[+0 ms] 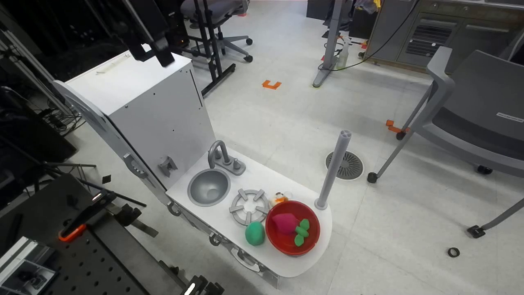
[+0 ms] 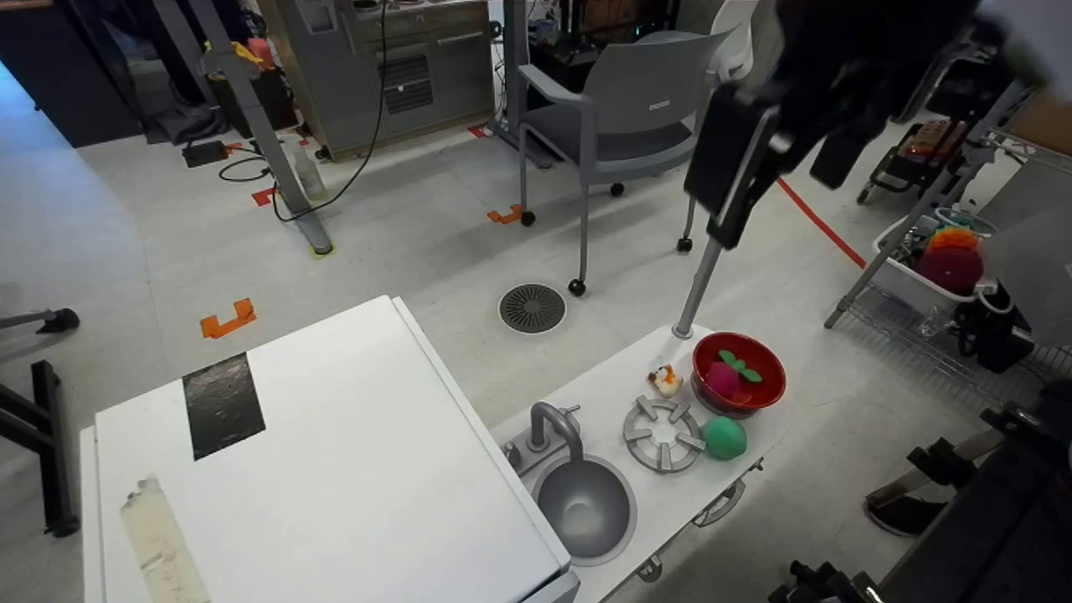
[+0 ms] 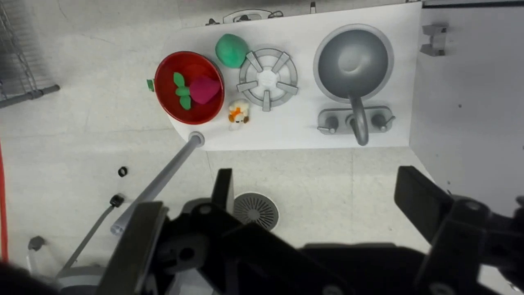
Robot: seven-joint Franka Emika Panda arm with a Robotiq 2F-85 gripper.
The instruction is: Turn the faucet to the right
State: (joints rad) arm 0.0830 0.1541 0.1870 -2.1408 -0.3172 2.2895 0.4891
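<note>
The faucet is a small silver-grey toy tap with a curved spout and two side handles on a flat base. It shows in both exterior views (image 1: 227, 160) (image 2: 559, 420) and in the wrist view (image 3: 360, 119). Its spout reaches over the edge of the round grey basin (image 1: 209, 187) (image 3: 353, 61). My gripper (image 3: 315, 169) is open and empty, with its fingers wide apart. In both exterior views the gripper (image 1: 154, 55) (image 2: 780, 197) hangs high above the play kitchen, apart from the faucet. Nothing hides the faucet.
A tall white cabinet (image 1: 159, 119) stands beside the basin. A grey burner ring (image 3: 268, 80), a green toy (image 3: 231, 51), a small plush toy (image 3: 239, 111) and a red bowl (image 3: 163, 100) holding a pink toy are on the counter. A grey upright pole (image 1: 335, 170) rises at its end.
</note>
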